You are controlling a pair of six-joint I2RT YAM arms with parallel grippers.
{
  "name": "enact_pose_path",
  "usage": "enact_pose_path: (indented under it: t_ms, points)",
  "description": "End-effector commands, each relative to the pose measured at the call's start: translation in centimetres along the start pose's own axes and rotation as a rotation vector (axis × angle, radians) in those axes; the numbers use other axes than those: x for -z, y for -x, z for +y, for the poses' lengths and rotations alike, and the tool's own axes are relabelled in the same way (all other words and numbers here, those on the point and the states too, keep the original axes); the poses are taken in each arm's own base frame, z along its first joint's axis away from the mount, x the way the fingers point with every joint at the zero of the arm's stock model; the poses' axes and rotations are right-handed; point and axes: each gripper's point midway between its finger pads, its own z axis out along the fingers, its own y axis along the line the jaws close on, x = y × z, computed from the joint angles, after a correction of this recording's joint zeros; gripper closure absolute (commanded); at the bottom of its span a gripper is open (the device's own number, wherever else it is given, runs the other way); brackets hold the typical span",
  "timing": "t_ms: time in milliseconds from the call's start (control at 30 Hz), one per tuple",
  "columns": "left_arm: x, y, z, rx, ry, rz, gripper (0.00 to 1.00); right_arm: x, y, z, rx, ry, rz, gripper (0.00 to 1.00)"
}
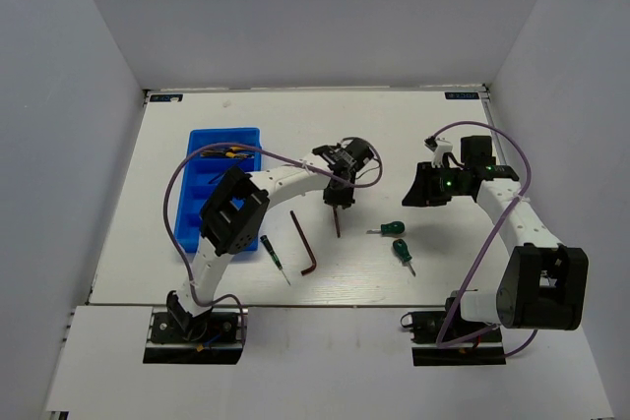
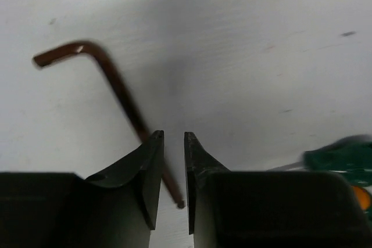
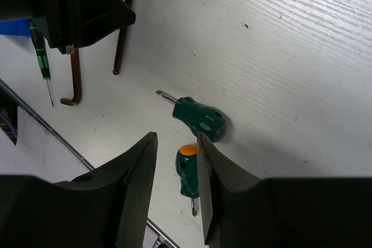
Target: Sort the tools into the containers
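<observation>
The blue tray (image 1: 197, 206) lies at the left with yellow-handled pliers (image 1: 224, 153) in a far compartment. My left gripper (image 1: 338, 204) hovers mid-table over a dark hex key (image 1: 337, 222). In the left wrist view the gripper (image 2: 173, 135) has its jaws a narrow gap apart, and the hex key (image 2: 110, 76) runs under the left finger onto the table. A second hex key (image 1: 303, 241), a thin green screwdriver (image 1: 274, 255) and two stubby green screwdrivers (image 1: 392, 229) (image 1: 402, 251) lie nearby. My right gripper (image 1: 425, 190) (image 3: 174, 137) is open and empty above the stubby screwdrivers (image 3: 200, 120) (image 3: 187, 172).
White walls close in the table on three sides. Purple cables (image 1: 177, 209) loop off both arms. The table's front edge (image 1: 325, 304) runs just before the arm bases. The right wrist view also shows the thin screwdriver (image 3: 42, 62) and the second hex key (image 3: 75, 76).
</observation>
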Motion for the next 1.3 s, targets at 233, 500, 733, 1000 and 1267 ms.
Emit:
enact_pose_path:
  t_ms: [233, 500, 733, 1000, 1267]
  points:
    - [2.4, -0.4, 3.1, 0.113, 0.120, -0.043, 0.64, 0.8, 1.4, 1.1, 0.019, 0.032, -0.035, 0.60]
    - [0.9, -1.4, 2.8, 0.149, 0.097, 0.005, 0.64, 1.5, 1.8, 0.5, -0.012, 0.023, -0.062, 0.60]
    - [-0.5, -2.6, 3.2, 0.155, 0.090, 0.038, 0.64, 1.8, 2.0, 0.5, -0.012, 0.029, -0.077, 0.60]
    - [-0.7, -3.8, 4.2, 0.133, 0.130, 0.074, 1.00, 1.9, 2.1, 0.7, -0.015, 0.044, -0.084, 0.60]
    - [7.2, 2.6, 5.4, -0.082, 0.146, -0.147, 1.00, 2.0, 2.2, 0.9, -0.015, 0.054, -0.089, 0.60]
